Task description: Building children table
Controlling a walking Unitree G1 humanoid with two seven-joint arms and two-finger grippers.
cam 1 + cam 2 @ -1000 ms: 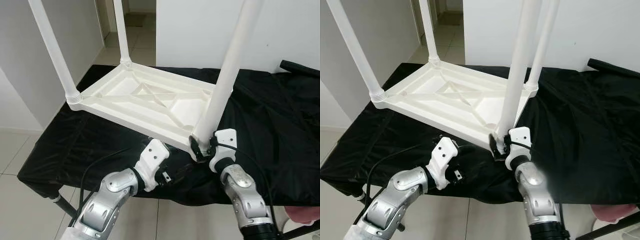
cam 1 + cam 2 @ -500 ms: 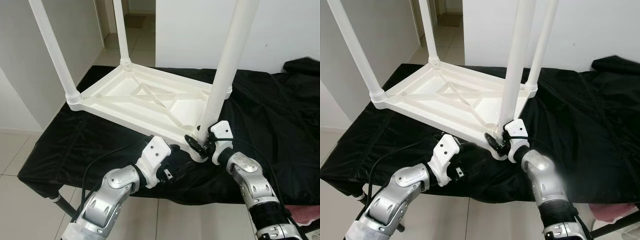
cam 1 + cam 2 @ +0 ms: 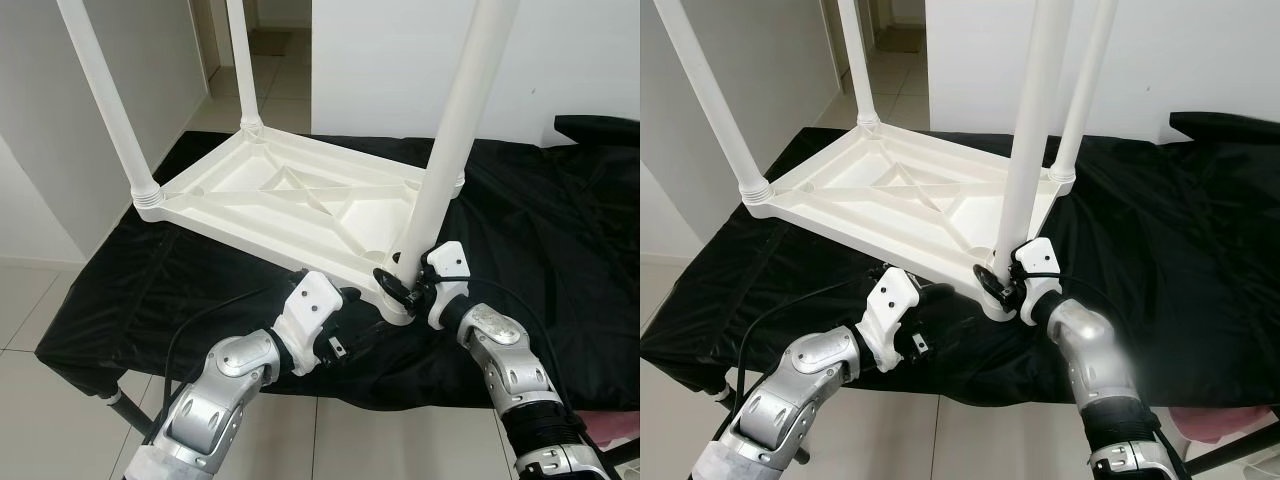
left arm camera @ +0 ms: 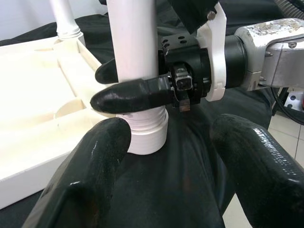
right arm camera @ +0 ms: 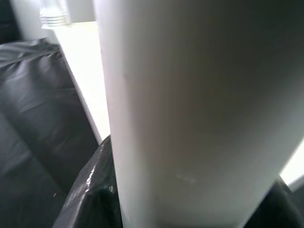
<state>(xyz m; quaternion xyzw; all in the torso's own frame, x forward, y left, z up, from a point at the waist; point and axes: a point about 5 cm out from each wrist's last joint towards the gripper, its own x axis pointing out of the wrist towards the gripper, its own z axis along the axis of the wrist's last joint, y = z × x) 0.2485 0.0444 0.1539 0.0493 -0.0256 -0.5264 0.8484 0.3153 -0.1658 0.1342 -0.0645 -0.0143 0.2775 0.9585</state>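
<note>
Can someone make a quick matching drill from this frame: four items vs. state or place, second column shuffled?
Items:
1. right claw
2. left claw
3. upside-down white tabletop
4. black cloth

States or places:
A. draped over the work surface, under everything
B. open, low beside the near corner, touching nothing
C. shut on the near table leg, just above its socket
D. lying flat with its ribbed underside up, legs standing in the corners

Pairs: 1-C, 2-B, 3-D, 4-A
</note>
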